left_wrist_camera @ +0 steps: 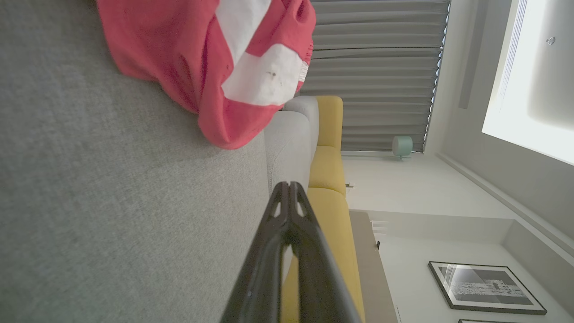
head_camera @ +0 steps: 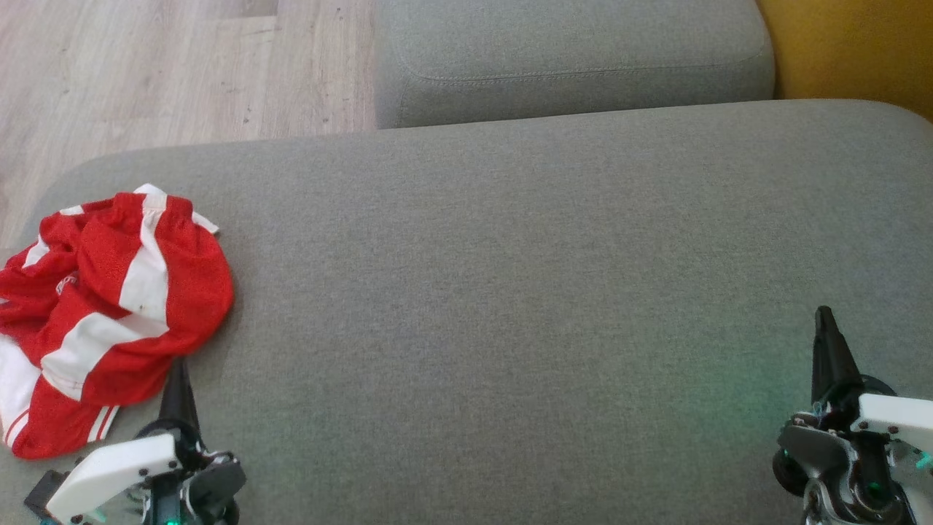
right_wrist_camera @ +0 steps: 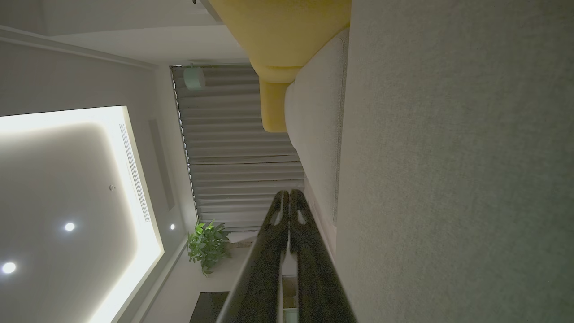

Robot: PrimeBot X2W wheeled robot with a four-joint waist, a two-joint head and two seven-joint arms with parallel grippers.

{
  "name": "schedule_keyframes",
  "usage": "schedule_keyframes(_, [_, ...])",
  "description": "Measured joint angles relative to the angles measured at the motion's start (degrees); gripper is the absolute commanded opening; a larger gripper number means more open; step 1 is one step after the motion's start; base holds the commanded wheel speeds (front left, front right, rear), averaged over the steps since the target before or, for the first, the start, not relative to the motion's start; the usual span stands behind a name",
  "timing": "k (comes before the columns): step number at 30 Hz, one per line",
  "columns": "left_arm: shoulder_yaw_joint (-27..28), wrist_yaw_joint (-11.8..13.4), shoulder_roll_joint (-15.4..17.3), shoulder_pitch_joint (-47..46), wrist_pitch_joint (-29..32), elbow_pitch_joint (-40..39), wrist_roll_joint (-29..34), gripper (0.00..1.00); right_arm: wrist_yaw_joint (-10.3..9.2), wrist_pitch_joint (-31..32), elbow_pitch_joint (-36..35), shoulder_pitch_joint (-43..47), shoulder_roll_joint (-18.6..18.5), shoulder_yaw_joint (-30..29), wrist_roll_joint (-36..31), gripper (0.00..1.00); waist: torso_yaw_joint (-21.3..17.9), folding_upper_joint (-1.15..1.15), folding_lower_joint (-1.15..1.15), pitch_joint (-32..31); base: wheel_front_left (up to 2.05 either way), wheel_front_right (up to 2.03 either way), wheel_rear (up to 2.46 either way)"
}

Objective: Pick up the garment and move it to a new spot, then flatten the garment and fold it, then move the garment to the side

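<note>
Pressing together into one dark point, the two fingers of the left gripper clamp only on each other. The wrist view of this gripper shows the tips meeting, with slim slots of light further down the fingers. In the head view that point seems to touch the lower edge of the garment. The wrist view, though, shows a stretch of grey seat between tips and cloth, so contact cannot be settled. The right gripper is likewise closed tip to tip, over the right end of the seat and well apart from the garment. Its fingers look dark and grainy in a dim wrist view. The bottom edge of the head view cuts off both gripper bodies.

Red with white stripes, the garment lies crumpled at the left end of the grey sofa seat. The left edge of the head view crops it, and in the left wrist view the garment runs off the top. A small mark on its red cloth is too blurred to read. Beyond the seat lie a grey cushion, a yellow corner and wooden floor
</note>
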Motion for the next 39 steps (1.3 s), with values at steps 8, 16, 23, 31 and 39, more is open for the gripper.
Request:
schedule_keyframes(8, [0.00, 0.00, 0.00, 0.00, 0.00, 0.00, 0.00, 0.00, 0.00, 0.00, 0.00, 0.00, 0.00, 0.00, 0.00, 0.00, 0.00, 0.00, 0.00, 0.00, 0.00, 0.00, 0.00])
schedule_keyframes(16, [0.00, 0.00, 0.00, 0.00, 0.00, 0.00, 0.00, 0.00, 0.00, 0.00, 0.00, 0.00, 0.00, 0.00, 0.00, 0.00, 0.00, 0.00, 0.00, 0.00, 0.00, 0.00, 0.00])
schedule_keyframes(23, [-0.43, 0.05, -0.37, 2.93, -0.05, 4.67, -0.01, 1.00, 0.00, -0.01, 4.88, 3.09, 0.47, 0.19, 0.01, 1.00, -0.01, 0.00, 0.00, 0.02, 0.00, 0.00, 0.00])
schedule_keyframes(31, [-0.79, 0.05, -0.53, 4.34, -0.93, 4.53, 1.71, 1.00, 0.00, -1.08, 5.44, 4.20, 0.57, 1.79, -1.23, 1.00, -0.02, 0.00, 0.00, 0.05, 0.00, 0.00, 0.00])
schedule_keyframes(39, [-0.94, 0.08, -0.53, 4.35, -2.44, 2.94, 7.17, 1.00, 0.00, -2.30, 4.93, 4.17, 0.57, 2.55, -7.57, 1.00, 0.09, 0.00, 0.00, 0.02, 0.00, 0.00, 0.00])
